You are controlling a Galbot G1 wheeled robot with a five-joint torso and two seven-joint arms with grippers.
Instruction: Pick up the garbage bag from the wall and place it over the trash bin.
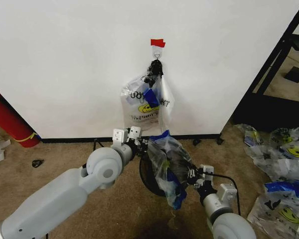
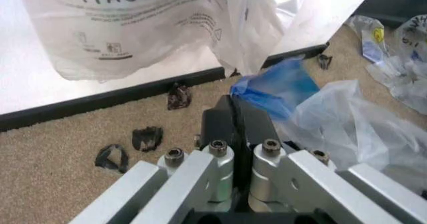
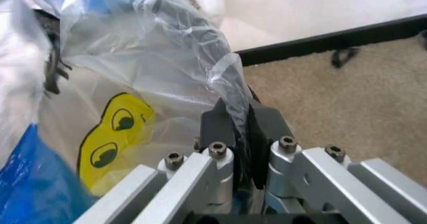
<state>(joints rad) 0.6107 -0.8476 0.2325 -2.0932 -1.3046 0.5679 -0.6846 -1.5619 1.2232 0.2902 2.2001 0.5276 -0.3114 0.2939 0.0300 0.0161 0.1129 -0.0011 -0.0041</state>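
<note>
Head view is showing the left gripper [image 1: 137, 144] pinching at nine o'clock and the right gripper [image 1: 191, 175] at three the thin see-through smiley-print garbage bag [image 1: 167, 162], draping over the black wire-mesh trash bin [image 1: 145, 174], probably needing spreading next.

Both arms are pale grey-white tubes with round joint housings. The left gripper [image 2: 233, 115] and right gripper [image 3: 241, 120] have black jaws on silver links with hex screws.

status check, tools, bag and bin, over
Left tool shut on garbage bag. Right tool shut on it. Bag draped over trash bin. Nothing blocking.
</note>
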